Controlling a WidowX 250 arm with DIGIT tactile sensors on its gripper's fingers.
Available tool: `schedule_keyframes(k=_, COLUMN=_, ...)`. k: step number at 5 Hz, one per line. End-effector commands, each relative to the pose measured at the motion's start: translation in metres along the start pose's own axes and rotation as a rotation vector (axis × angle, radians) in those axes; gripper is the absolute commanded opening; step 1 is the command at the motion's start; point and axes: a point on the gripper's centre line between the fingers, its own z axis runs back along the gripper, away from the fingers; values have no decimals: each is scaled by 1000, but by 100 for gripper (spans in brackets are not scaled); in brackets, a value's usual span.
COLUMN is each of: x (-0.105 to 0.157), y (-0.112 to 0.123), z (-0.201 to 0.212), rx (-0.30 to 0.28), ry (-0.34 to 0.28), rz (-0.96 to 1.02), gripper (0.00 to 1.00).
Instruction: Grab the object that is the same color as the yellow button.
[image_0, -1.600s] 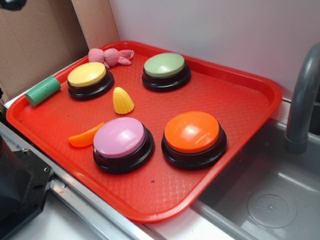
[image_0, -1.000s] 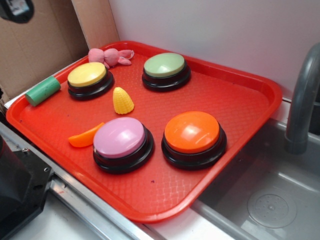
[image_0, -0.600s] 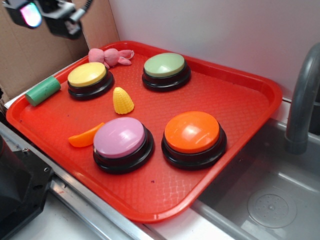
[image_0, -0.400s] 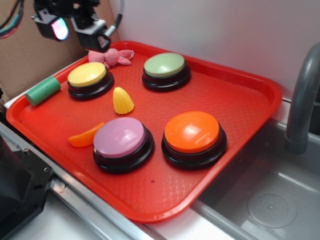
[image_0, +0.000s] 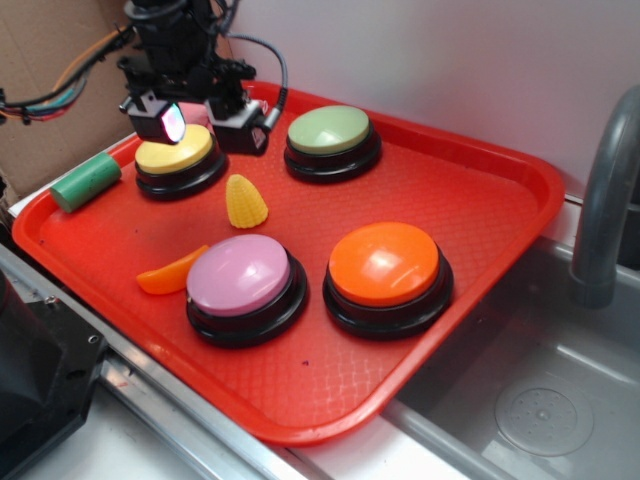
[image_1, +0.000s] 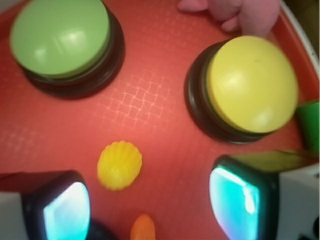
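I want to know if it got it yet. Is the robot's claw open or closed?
Open. The gripper shows two fingers wide apart, and the small bumpy yellow plastic corn lies untouched on the red tray.

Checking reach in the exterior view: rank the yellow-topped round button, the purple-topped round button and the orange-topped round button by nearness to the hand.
1. Yellow-topped round button, just under the hand, back left.
2. Purple-topped round button, front.
3. Orange-topped round button, front right.
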Motion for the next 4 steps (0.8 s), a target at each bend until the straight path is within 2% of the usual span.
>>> schedule_keyframes(k=1, x=3, y=-4, z=-25, rx=6, ry=12, rz=0, gripper=100)
schedule_keyframes(k=2, x=2, y=-9, z=-36, rx=-20, ry=28, rz=-14, gripper=100)
schedule_keyframes(k=4, x=-2, y=-9, z=-51, rx=20, ry=51, rz=4, gripper=100)
